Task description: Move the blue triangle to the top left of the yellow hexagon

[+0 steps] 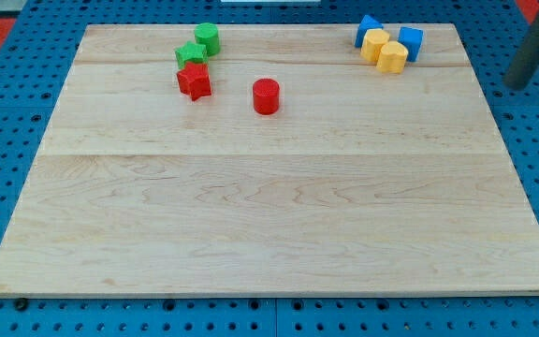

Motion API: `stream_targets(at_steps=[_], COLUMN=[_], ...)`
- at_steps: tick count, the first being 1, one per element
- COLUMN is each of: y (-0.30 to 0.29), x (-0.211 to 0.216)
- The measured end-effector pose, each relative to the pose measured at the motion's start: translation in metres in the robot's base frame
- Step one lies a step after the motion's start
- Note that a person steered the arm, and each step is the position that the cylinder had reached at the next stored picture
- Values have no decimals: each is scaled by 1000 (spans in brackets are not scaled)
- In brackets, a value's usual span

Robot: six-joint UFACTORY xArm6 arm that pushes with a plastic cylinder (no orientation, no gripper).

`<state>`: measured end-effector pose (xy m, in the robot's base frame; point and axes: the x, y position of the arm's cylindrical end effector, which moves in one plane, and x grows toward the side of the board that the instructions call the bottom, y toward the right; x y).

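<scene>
The blue triangle (368, 29) sits at the view's top right of the wooden board (269, 215). It touches the top left of a yellow block (375, 43). A second yellow block (393, 57) lies just below and right of the first; I cannot tell which of the two is the hexagon. A blue cube (411, 41) sits at the right of this cluster. My tip (517, 86) is off the board's right edge, well to the right of the cluster and touching no block.
A green cylinder (207, 37), a green star (191, 53) and a red star (195, 81) cluster at the view's top left. A red cylinder (266, 96) stands alone to their right. A blue pegboard surrounds the board.
</scene>
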<state>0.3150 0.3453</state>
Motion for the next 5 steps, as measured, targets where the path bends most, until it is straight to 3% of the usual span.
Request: stream_targets(at_steps=[1, 2, 5], y=[-3, -60, -99], x=[-46, -123, -124])
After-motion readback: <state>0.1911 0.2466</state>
